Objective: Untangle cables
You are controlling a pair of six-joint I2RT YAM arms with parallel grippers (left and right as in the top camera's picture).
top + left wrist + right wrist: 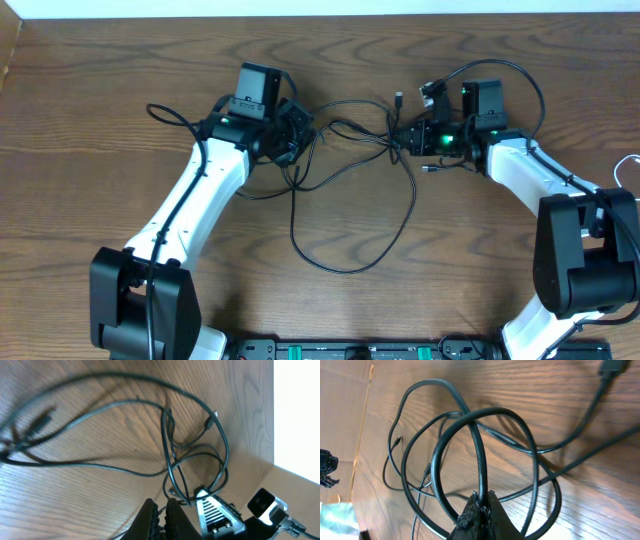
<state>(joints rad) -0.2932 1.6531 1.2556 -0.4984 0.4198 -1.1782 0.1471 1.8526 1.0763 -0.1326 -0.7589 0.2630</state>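
Overhead: brown wood-grain table (480,260), black cables (352,268); right fingers (470,516) pinch one, left fingers (148,517) closed.

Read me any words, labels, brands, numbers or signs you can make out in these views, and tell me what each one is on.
None readable in any view.
The cables, the wooden table and the arms show no lettering.
The green light by the right wrist is no sign.
The black strip at the overhead's bottom edge is too small to read.
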